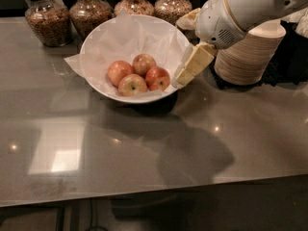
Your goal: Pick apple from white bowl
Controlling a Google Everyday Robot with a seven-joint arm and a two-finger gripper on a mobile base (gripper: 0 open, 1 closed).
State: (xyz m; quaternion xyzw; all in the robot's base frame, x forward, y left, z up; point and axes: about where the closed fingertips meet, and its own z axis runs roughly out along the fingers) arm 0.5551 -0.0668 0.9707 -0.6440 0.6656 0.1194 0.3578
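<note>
The wide white bowl (85, 69), lined with crinkled white paper, stands on the grey table at the back centre. Several red-yellow apples (144, 64) lie together at its bottom. My gripper (182, 51) hangs from the white arm at the bowl's right rim, just right of the apples and above rim height. Its cream fingers (193, 64) stand apart, one pointing down-left at the rim, the other higher behind it. It is open and holds nothing.
Several glass jars of grains and nuts (44, 22) line the table's back edge behind the bowl. A stack of beige disposable bowls (248, 54) stands right of the gripper, under the arm. The table's front edge (144, 191) runs along the bottom.
</note>
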